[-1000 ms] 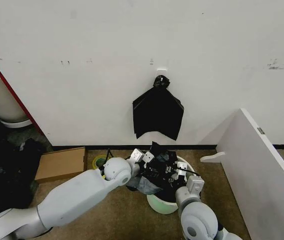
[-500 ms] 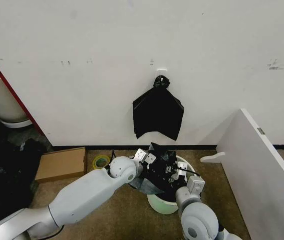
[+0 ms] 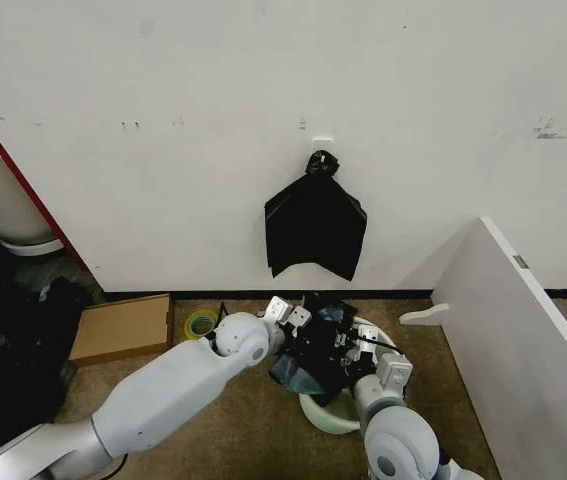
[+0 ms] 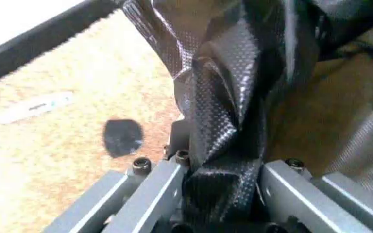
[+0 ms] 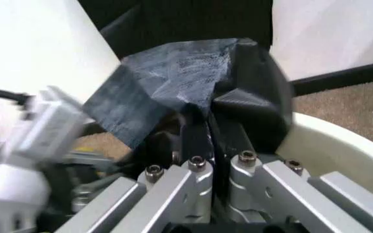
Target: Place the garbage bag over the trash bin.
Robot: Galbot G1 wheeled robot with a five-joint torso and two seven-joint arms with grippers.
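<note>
Setting: brown carpeted floor [image 3: 253, 440] at the foot of a white wall [image 3: 163, 120], on which a flat black bag with a knotted top [image 3: 315, 228] is hung; a cardboard box [image 3: 121, 327] and a roll of tape [image 3: 200, 324] are noted on the floor to the robot's left, a white panel [image 3: 523, 340] to its right. Item: the trash bin [image 3: 331, 415], cream-white, stood on the floor between the two arms. Item: the garbage bag [image 3: 315, 352], black and crinkled, held bunched above the bin's mouth, with part of the near rim left bare. Left end effector [image 3: 285, 318]: clenched on a twisted fold of the bag, as seen in the left wrist view [image 4: 222, 165]. Right end effector [image 3: 355, 343]: clamped on another fold of the bag, as seen in the right wrist view [image 5: 203, 141], with the bin's rim [image 5: 332, 145] just beside. Status, as judged: bag gripped at two points and brought over the bin; the mouth is not yet seen spread open or drawn down around the rolled rim, so the fitting remains to be done.
</note>
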